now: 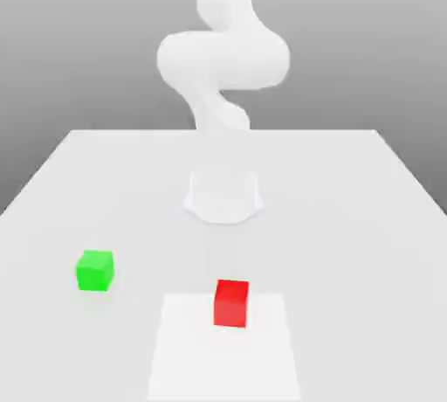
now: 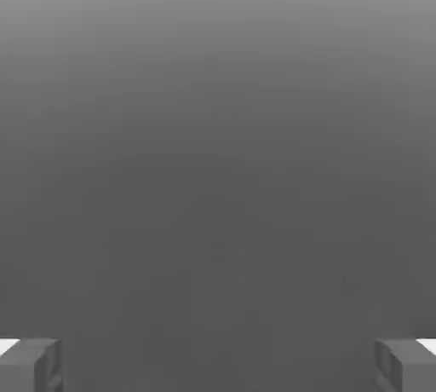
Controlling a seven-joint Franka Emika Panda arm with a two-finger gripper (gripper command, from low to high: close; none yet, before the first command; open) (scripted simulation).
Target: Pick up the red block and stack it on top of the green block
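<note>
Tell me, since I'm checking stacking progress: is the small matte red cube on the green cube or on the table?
On the table: the small matte red cube rests apart from the green cube.

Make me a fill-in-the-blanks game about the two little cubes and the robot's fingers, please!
1. The small matte red cube sits on a pale ____ patch of the white table.
2. The small matte green cube lies toward the exterior view's ____ of the red cube.
3. The two cubes are ____, not touching.
4. The grey fingers stand wide ____, with nothing between them.

Missing words: square; left; apart; open
</note>
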